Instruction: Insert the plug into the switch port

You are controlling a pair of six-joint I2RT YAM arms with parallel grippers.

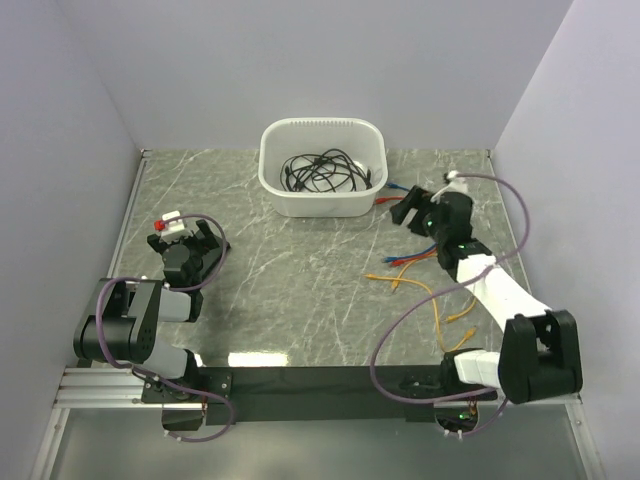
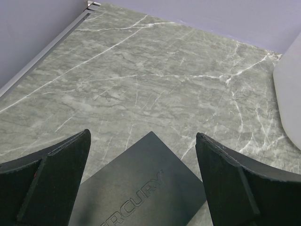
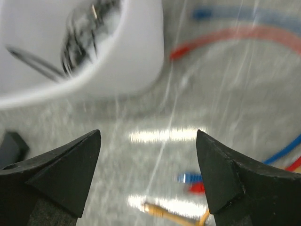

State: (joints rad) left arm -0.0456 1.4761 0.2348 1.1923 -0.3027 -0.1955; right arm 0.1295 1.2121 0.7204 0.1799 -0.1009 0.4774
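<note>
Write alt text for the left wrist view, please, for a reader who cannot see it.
The left gripper hangs open over a flat matte black box with lettering, lying on a grey marbled table. The edge of a white tub shows at far right.

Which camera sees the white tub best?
The top external view: the whole white tub shows, black cables inside. The left wrist catches only its edge; the right wrist shows a blurry side.

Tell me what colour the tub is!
The tub is white, best seen in the top view.
</note>
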